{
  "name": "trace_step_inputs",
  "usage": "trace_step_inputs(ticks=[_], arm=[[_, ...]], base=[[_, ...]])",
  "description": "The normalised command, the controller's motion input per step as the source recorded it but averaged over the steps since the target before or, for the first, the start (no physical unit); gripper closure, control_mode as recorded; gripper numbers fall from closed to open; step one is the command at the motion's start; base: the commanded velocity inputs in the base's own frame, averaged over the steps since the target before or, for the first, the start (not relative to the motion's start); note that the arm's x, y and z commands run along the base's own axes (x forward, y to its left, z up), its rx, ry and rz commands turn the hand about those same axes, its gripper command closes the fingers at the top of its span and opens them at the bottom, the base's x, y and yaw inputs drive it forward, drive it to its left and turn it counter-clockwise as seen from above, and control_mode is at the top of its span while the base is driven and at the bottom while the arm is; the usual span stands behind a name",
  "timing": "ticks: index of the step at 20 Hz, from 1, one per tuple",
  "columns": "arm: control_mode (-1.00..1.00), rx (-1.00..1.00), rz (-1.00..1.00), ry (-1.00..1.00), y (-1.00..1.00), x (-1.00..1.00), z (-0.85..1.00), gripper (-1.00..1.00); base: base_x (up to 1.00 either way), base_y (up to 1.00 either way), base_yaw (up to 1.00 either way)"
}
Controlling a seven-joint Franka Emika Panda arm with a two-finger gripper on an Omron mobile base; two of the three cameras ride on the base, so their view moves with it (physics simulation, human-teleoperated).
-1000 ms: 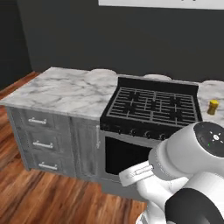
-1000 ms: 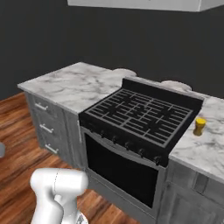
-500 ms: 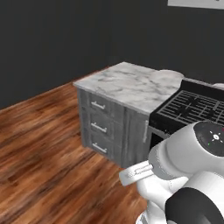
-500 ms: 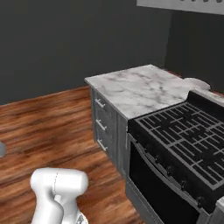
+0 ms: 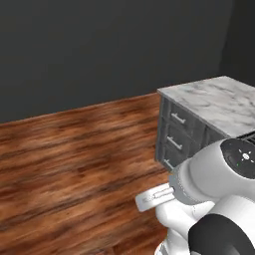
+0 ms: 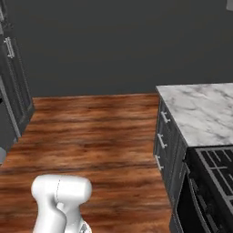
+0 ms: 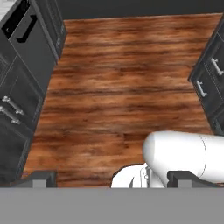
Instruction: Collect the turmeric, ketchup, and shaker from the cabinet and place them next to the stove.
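In the view from my hand, my two dark finger tips (image 7: 111,177) rise at the lower left and lower right of the frame, spread wide apart with nothing between them. Past them lies the brown wood-plank floor (image 7: 131,78), which takes up the middle of that picture. Dark grey cabinet fronts with silver bar handles (image 7: 17,109) run down its left edge, and a dark grey drawer unit (image 7: 210,83) stands at its right edge.

From behind on my right, the wide black gas stove with iron grates (image 6: 218,170) sits at the lower right corner of the frame, only partly inside it. Touching its far side is the white-and-grey marble counter (image 6: 200,113), at the middle right, resting on dark grey drawers with silver handles (image 6: 164,141). A tall dark grey cupboard (image 6: 11,82) stands at the left edge, against the dark wall.

From behind on my left, the same marble counter (image 5: 219,102) lies at the right of the frame, above the floor.
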Motion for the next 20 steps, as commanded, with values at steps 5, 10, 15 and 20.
trace_step_inputs(ticks=[5,10,15,20], arm=[[1.0,0.0,0.0,0.0,0.0,0.0,0.0,-1.0],[1.0,0.0,0.0,0.0,0.0,0.0,0.0,-1.0],[1.0,0.0,0.0,0.0,0.0,0.0,0.0,-1.0],[1.0,0.0,0.0,0.0,0.0,0.0,0.0,-1.0]], base=[[0.21,0.07,0.66],[0.4,0.0,0.62],[0.64,0.0,0.55],[0.9,0.0,0.4]])
